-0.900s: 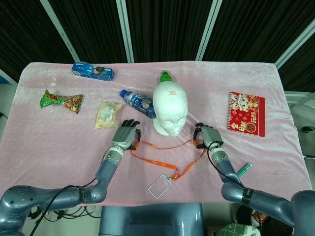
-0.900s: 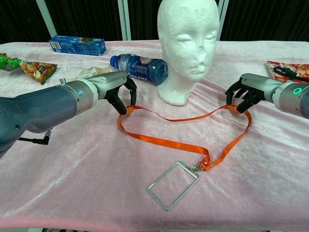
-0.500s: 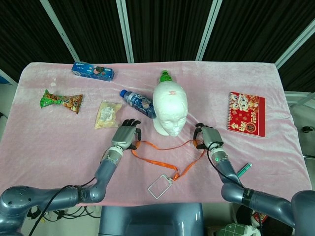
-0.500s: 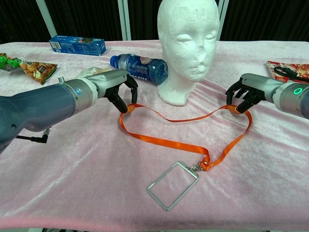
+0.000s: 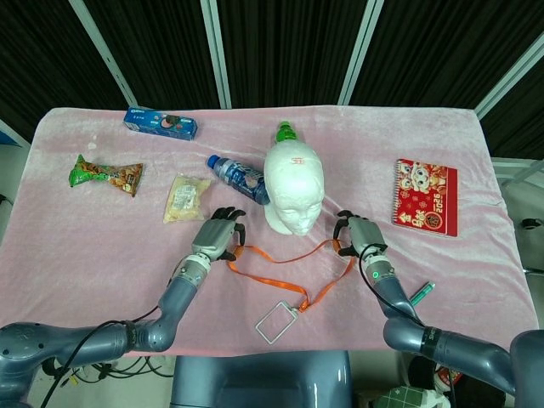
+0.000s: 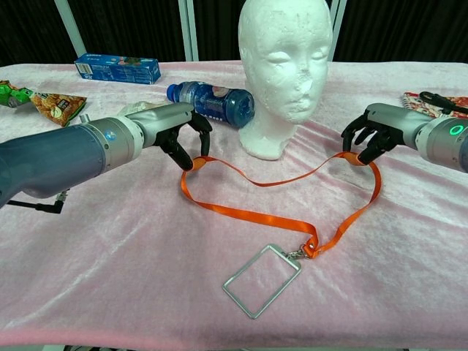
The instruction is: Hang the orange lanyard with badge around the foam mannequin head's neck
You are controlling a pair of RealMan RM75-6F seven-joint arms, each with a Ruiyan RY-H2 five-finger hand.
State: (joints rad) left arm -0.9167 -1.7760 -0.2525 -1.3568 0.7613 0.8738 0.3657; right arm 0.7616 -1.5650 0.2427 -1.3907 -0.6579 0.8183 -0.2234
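Lanyard (image 6: 278, 216) now slightly lifted at both ends compared with a moment ago: the left hand (image 6: 179, 133) has raised its end a little and shifted toward the foam head (image 6: 284, 66), and the right hand (image 6: 374, 135) has come up and inward too. The strap between them still hangs slack, rising off the pink cloth near each hand. I judge the loop is being opened and raised for a pass over the head; the hang itself is not yet done.

Left fingers (image 6: 191, 139) are curled down and pinch the orange strap at its left bend. Right fingers (image 6: 358, 146) are curled and hold the strap at its right bend. In the head view, left hand (image 5: 218, 238) and right hand (image 5: 357, 235) sit on either side of the head (image 5: 293, 191), lanyard (image 5: 285, 280) strung in front between them.

Badge (image 6: 262, 281) lies flat on the bench below and between the fingers, well clear of both hands; it is a silver rectangular frame with a metal clip. Strap is flat woven ribbon, limp, bright orange. Head is white foam, rough and pitted, rounded, upright beyond the fingers. Cloth is soft pink plush. Blue bottle (image 6: 212, 102) lies just beyond the left fingers, beside the head.
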